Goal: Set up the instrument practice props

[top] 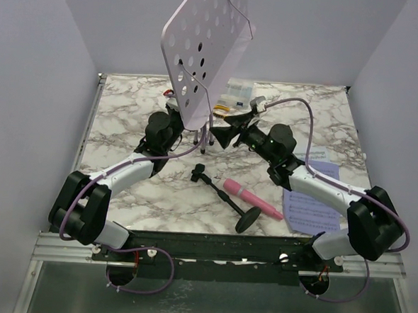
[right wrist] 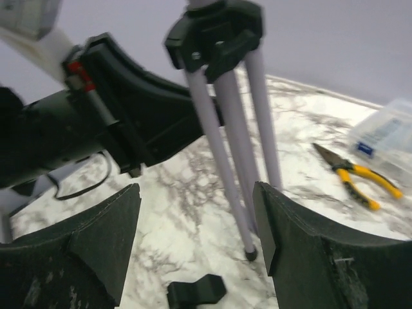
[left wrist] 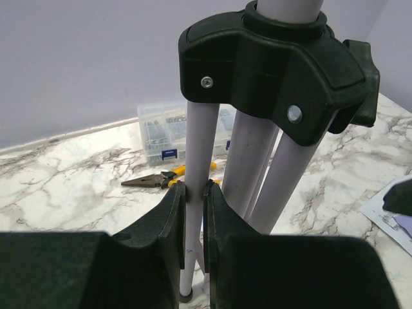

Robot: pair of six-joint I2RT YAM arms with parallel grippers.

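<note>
A: (a) Left fingers (left wrist: 194, 193): clamped on one tripod leg (left wrist: 196, 135), high up, below the black hub (left wrist: 277, 64). Do we agree?

B: We do. (b) Right fingers (right wrist: 196, 225): spread wide, holding nothing. The other legs (right wrist: 235, 141) stand just ahead, betw. the two fingers, touching neither.

A: Long axis?

B: Near-upright, legs bunched close, feet down at the tabletop (right wrist: 187, 180). One foot seems to touch it. The perforated plate (top: 205, 50) rides tilted on top, toward the back-centre.

A: Which arm do we take as nearer for the next step?

B: The right, in our judgement. A free leg lies straight ahead of its open fingers. Closing crosswise on that leg and drawing it outward should splay the tripod, w/ the left as anchor.

A: Other props?

B: (c) Pink microphone (top: 252, 198) lies flat beside its black stand (top: 247, 220), front-centre, axis diagonal. Sheet-music pages (top: 311, 211) lie by the right forearm. Pliers (left wrist: 161, 181) and clear box (left wrist: 161, 132) sit behind, not part of our setup.
</note>
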